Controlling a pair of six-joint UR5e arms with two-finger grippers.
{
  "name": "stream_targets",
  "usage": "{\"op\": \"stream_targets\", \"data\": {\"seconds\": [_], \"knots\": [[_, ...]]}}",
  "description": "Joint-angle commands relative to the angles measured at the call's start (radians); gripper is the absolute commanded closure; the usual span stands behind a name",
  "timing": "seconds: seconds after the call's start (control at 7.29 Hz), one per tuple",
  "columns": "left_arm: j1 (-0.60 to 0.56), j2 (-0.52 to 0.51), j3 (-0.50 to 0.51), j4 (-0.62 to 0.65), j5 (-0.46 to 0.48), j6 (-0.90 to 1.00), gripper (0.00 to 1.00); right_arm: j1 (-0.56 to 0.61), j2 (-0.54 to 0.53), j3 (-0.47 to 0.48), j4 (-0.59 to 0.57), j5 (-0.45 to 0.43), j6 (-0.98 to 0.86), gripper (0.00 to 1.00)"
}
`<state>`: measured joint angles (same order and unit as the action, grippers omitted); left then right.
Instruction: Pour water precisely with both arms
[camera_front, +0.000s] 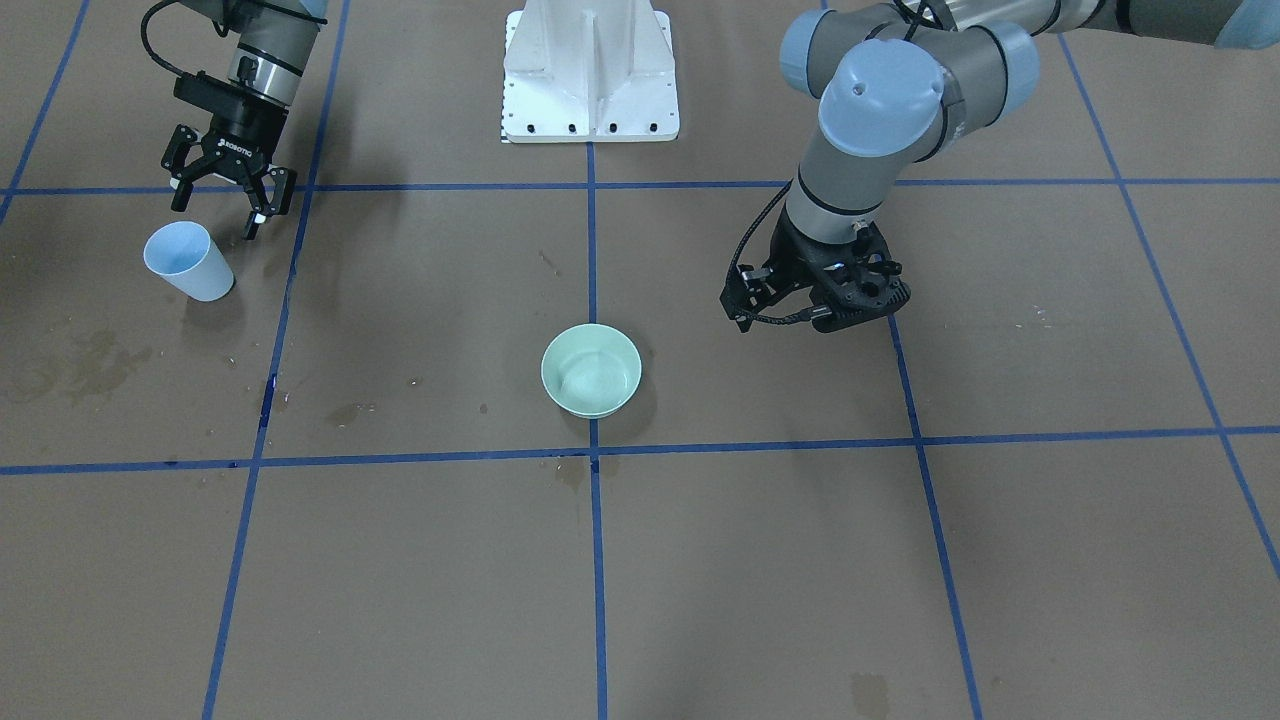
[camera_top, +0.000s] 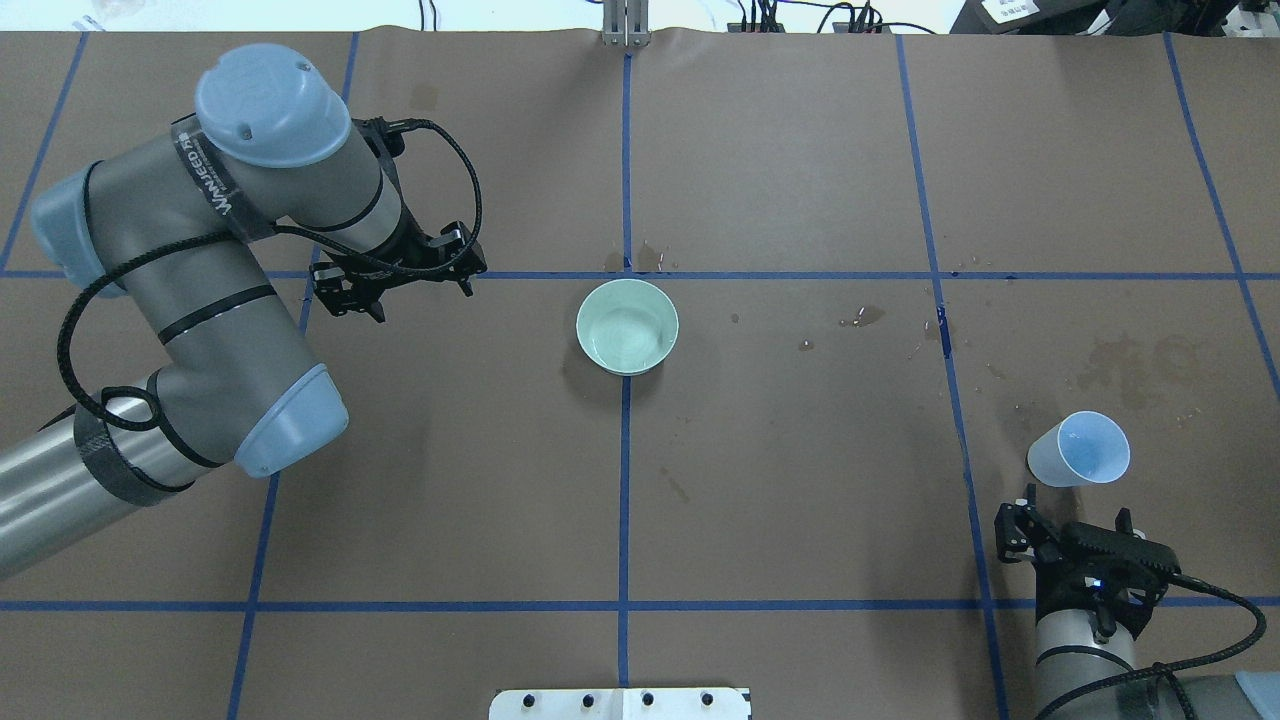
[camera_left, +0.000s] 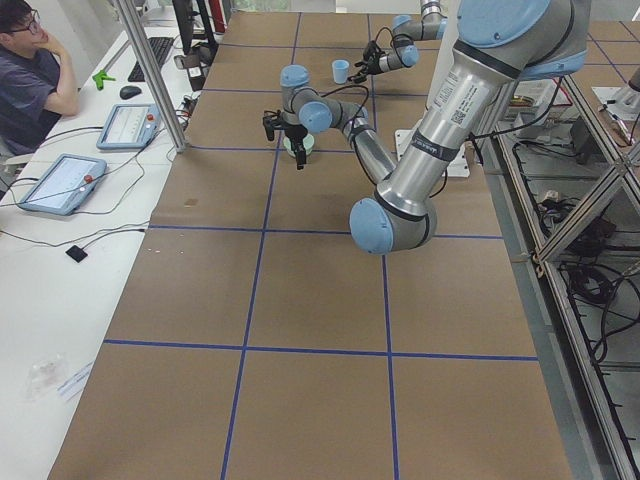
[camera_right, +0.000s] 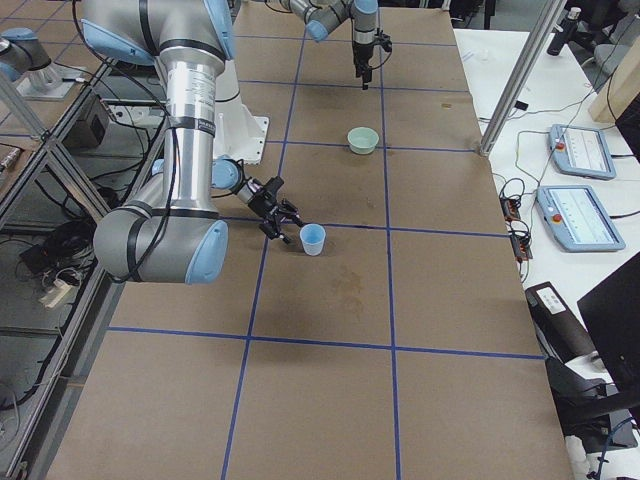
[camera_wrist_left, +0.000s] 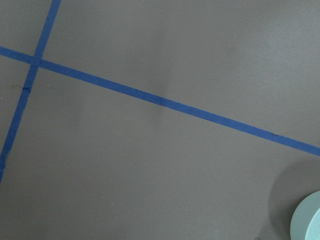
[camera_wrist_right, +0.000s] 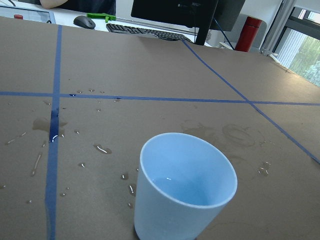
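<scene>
A light-blue cup (camera_wrist_right: 185, 185) stands upright on the brown table, with a little clear water (camera_wrist_right: 187, 192) in its bottom. It also shows in the overhead view (camera_top: 1080, 450) and the front view (camera_front: 188, 262). My right gripper (camera_front: 218, 208) is open and empty, just behind the cup and apart from it (camera_top: 1072, 528). A pale green bowl (camera_top: 627, 326) sits at the table's middle (camera_front: 592, 370), faintly shiny inside. My left gripper (camera_top: 395, 280) points down at the table beside the bowl, well apart from it; its fingers are hidden under the wrist (camera_front: 815, 300).
Water drops and dark damp stains (camera_wrist_right: 52, 127) (camera_top: 1130, 360) lie on the paper near the cup. The white pedestal (camera_front: 590, 70) stands at the robot's base. Blue tape lines (camera_top: 625, 450) grid the table. The bowl's rim (camera_wrist_left: 307, 220) shows at the left wrist view's corner.
</scene>
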<state>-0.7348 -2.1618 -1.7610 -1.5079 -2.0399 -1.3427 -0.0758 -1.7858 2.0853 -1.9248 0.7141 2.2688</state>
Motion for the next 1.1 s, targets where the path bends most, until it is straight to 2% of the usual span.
{"op": "stream_targets", "data": {"seconds": [0.0, 0.27, 0.96], "knots": [[0.000, 0.000, 0.000, 0.000, 0.000, 0.000, 0.00, 0.019, 0.000, -0.034, 0.001, -0.017, 0.008, 0.03], [0.002, -0.003, 0.000, 0.000, -0.003, 0.000, 0.00, 0.042, 0.000, -0.076, 0.007, -0.027, 0.003, 0.03], [0.000, 0.004, 0.002, 0.000, -0.003, 0.000, 0.00, 0.059, 0.034, -0.105, 0.007, -0.060, 0.003, 0.03]]}}
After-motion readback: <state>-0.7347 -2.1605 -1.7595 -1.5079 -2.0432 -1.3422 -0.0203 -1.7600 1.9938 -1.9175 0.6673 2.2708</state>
